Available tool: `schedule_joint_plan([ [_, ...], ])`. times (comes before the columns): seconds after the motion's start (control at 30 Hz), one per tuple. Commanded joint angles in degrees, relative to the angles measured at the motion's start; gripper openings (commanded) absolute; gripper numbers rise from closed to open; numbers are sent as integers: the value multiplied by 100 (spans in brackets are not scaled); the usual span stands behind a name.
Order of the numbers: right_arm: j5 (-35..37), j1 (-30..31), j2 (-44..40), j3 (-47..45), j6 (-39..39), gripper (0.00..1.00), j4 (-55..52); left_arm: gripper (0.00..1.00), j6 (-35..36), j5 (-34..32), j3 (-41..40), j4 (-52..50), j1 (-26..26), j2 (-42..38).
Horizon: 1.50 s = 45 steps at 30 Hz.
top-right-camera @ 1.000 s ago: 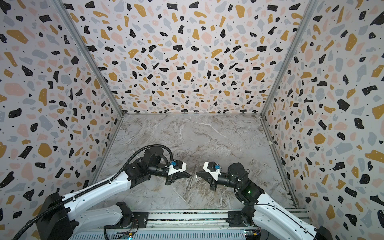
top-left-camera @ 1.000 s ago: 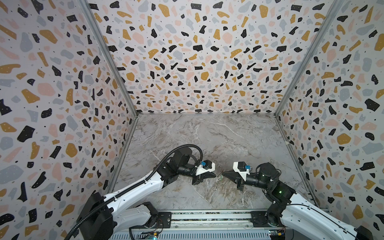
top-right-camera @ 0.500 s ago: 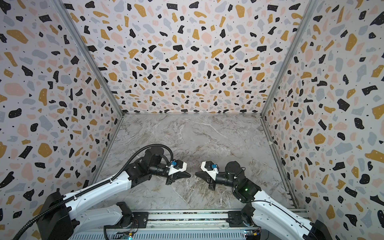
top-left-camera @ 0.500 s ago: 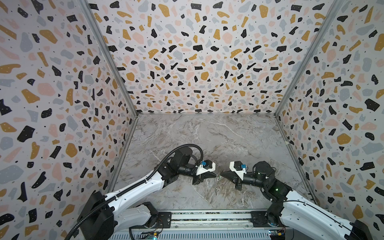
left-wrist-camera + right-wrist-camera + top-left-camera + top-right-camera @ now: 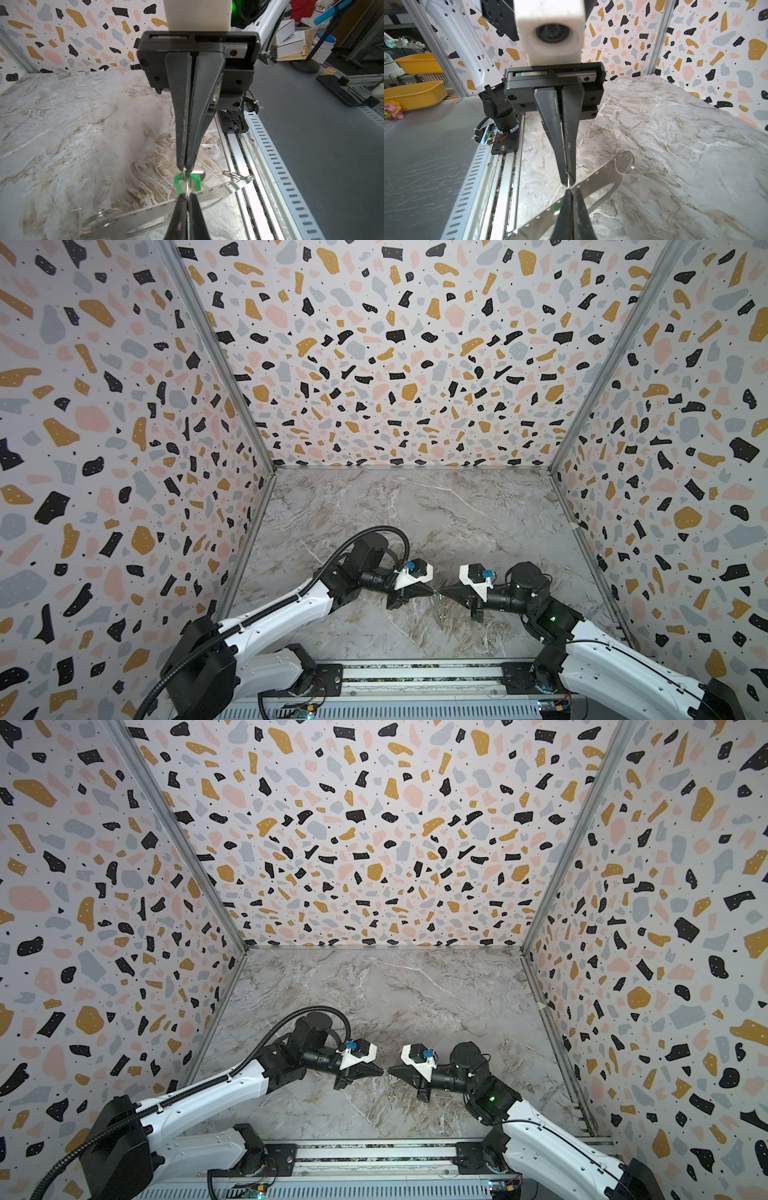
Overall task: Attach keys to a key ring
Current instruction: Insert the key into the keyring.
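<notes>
My two grippers meet tip to tip low over the marble table near its front edge, in both top views: the left gripper (image 5: 433,593) (image 5: 384,1073) and the right gripper (image 5: 443,593) (image 5: 391,1073). Both are shut on one thin wire ring (image 5: 188,187) (image 5: 568,182), the left gripper (image 5: 187,195) from one side and the right gripper (image 5: 186,169) (image 5: 571,190) from the other. The key's green head (image 5: 178,185) (image 5: 556,206) hangs at that ring. Just beneath lies the key ring (image 5: 145,214) (image 5: 598,172), a flat grey loop with a dotted straight edge. Whether the wire ring passes through it is hidden.
Small wire rings sit at the flat loop's two ends (image 5: 97,220) (image 5: 625,164). A slotted metal rail (image 5: 415,674) runs along the table's front edge, close in front of the grippers. Terrazzo walls close in the table (image 5: 415,522) on three sides.
The right arm has shifted left, bringing its gripper tip up against the left one. The left arm has shifted slightly right. Both grippers stayed shut.
</notes>
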Motion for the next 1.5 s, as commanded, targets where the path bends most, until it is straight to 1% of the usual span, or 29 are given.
schedule_joint_plan([
  [0.0, -204, 26, -5, 276, -44, 0, 163, 0, -65, 178, 170, 259, 25, 75],
  [0.23, -262, 26, -16, 290, -60, 0, 154, 0, -74, 171, 188, 247, 29, 129],
  [0.4, -324, 30, -5, 269, -62, 0, 122, 0, -243, 100, 188, 352, 38, 164],
  [0.63, -293, 35, -29, 259, -101, 0, 33, 0, -270, 116, 188, 403, 38, 178],
  [1.0, -159, 87, -83, 189, -126, 0, -25, 0, -592, 116, 113, 677, 139, 137],
  [1.47, -52, 123, -117, 170, -168, 0, -39, 0, -852, -49, 52, 895, 217, 125],
])
